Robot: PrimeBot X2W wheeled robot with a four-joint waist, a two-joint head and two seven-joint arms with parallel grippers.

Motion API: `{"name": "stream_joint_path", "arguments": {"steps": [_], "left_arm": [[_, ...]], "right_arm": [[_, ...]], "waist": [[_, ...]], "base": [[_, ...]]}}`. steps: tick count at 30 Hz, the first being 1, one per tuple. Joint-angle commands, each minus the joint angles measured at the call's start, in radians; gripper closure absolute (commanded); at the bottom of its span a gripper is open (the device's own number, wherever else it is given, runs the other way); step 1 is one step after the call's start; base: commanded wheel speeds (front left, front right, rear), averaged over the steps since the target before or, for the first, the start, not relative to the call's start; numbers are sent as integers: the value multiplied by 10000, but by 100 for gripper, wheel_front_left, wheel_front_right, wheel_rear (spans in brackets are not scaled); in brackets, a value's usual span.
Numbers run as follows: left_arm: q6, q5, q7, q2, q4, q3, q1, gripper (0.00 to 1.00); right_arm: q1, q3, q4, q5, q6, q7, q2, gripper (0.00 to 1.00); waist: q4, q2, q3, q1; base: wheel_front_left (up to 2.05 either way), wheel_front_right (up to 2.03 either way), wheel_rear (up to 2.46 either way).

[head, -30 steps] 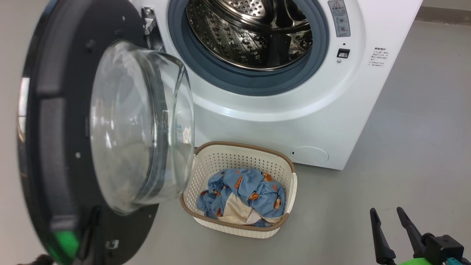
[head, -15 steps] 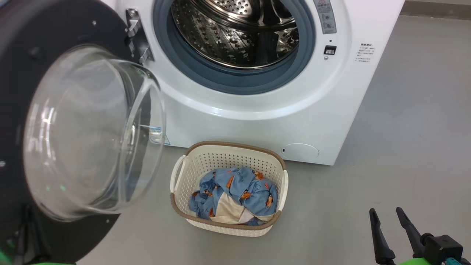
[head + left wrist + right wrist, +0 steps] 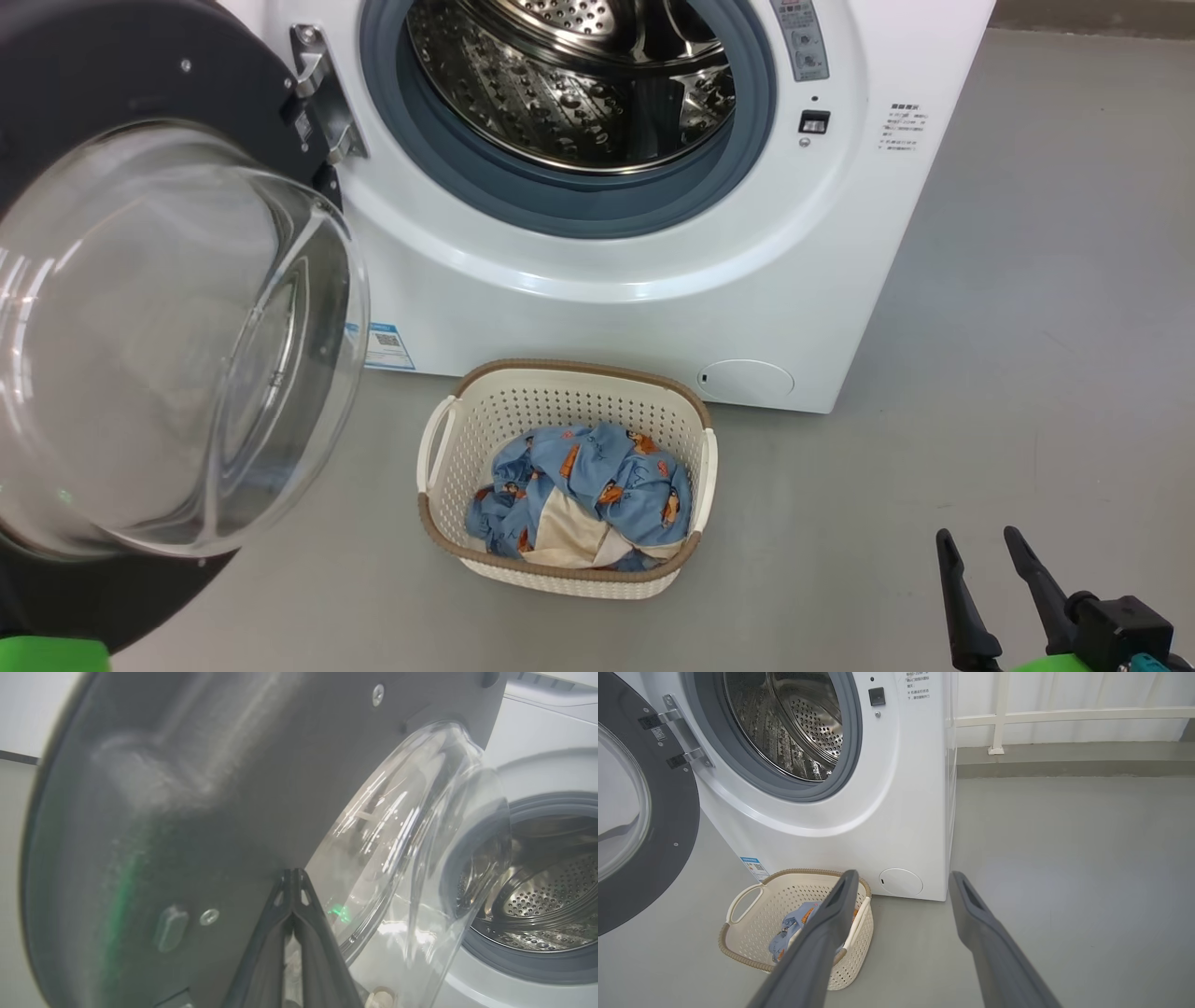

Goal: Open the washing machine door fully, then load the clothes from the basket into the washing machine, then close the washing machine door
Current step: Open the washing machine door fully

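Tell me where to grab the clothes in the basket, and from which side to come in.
Grip the raised blue fold at the top of the clothes, coming straight down through the open top of the basket. Its perforated walls close off every side, and the heap sits below the rim. The right gripper, jaws apart, looks best placed.

You have a smooth, matte grey floor [image 3: 1027, 327] stretching away to your right, with soft light patches on it. At its far edge a darker grey ledge [image 3: 1064, 767] runs across. A white railing [image 3: 1064, 715] with one upright post [image 3: 997, 718] stands on the ledge, in front of a pale wall [image 3: 1087, 690].
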Motion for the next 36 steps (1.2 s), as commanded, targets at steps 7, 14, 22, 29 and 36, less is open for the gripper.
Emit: {"name": "stream_joint_path", "arguments": {"steps": [7, 14, 22, 29, 36], "left_arm": [[-341, 615, -65, 327, 623, 1402, -945, 100], [-770, 1449, -65, 315, 1604, 2148, -1426, 100], [-1146, 1979, -66, 31, 1653, 2587, -1601, 100], [-1470, 1934, -66, -402, 703, 2529, -1266, 100], [-1691, 1410, -66, -605, -1992, 1798, -557, 67]], "right_arm": [[-201, 302, -163, -72, 27, -118, -106, 0], [-224, 404, -72, -31, 27, -118, -106, 0], [-204, 432, -43, 53, 27, -118, -106, 0], [-176, 418, -42, 127, 27, -118, -106, 0], [-177, 409, -155, 80, 27, -118, -106, 0]], "waist": [[-52, 0, -58, 0], [-132, 0, -141, 0], [-257, 0, -176, 0], [-302, 0, -224, 0], [-345, 0, -166, 0]], "base": [[0, 0, 0], [0, 0, 0], [0, 0, 0], [0, 0, 0], [0, 0, 0]]}}
